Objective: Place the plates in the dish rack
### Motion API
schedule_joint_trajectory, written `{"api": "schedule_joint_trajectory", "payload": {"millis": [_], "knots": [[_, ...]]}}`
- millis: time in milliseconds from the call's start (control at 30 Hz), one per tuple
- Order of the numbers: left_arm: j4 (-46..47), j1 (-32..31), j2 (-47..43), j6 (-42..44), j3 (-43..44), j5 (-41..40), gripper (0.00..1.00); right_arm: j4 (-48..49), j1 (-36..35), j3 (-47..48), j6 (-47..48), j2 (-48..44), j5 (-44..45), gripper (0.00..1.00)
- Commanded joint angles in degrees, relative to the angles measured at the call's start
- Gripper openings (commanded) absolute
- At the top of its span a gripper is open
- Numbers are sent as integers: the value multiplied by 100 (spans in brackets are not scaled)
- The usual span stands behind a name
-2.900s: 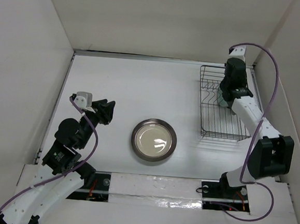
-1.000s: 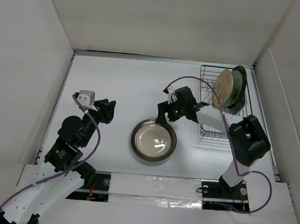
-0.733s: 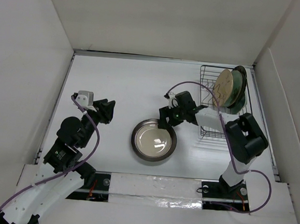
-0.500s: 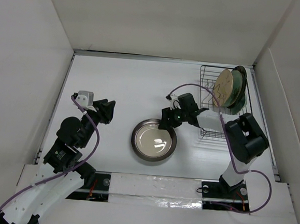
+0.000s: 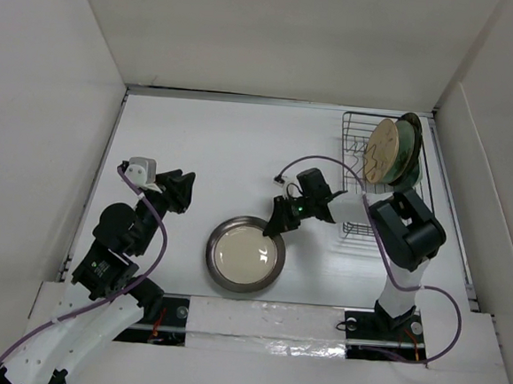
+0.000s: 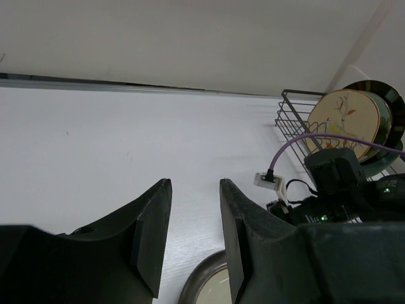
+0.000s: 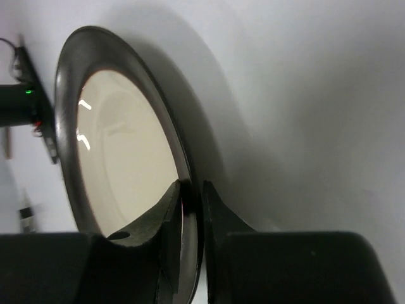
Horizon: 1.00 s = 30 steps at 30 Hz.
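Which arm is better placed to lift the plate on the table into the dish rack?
Right: the right gripper pinches the cream plate by its rim, with the dish rack on that side. The left gripper hangs open, apart.

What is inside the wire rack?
Plates standing on edge in the dish rack: a tan leaf plate in front, greenish plates behind it. Those are mostly covered, so their number is unclear.

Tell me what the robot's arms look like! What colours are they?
The left arm and right arm are white tubes with chunky black joints. A thin purple cable loops along each. The left claw and right claw each have two black fingers. A tiny green light glows by the right claw.
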<state>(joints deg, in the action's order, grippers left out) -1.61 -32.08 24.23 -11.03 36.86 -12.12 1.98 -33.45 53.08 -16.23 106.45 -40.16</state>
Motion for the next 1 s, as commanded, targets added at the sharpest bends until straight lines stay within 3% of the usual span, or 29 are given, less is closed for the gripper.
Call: {"api": "schedule_joint_trajectory", "payload": {"millis": [0,33,167,300,600,733,900,967], "knots": [[187,26,-32,-22,23,-1,34,-136,-144,123,-21,218,-106,10],[204,26,-50,-22,23,16,34,-6,-205,167,-99,192,-167,0],[187,26,-32,-22,14,-45,34,584,-258,307,-565,-221,-361,0],[240,26,-67,-22,5,-1,34,821,-311,712,-714,-1002,420,0],[187,26,-120,-66,14,122,34,1174,794,1029,-1084,-2857,3819,0],[231,26,-217,-66,-3,131,34,919,963,1221,-410,-3245,6206,0],[231,26,-243,-75,5,263,34,1145,1183,1503,635,-3289,7879,0],[222,26,-261,-75,-21,202,34,1261,1358,1477,849,-3289,8111,0]]}}
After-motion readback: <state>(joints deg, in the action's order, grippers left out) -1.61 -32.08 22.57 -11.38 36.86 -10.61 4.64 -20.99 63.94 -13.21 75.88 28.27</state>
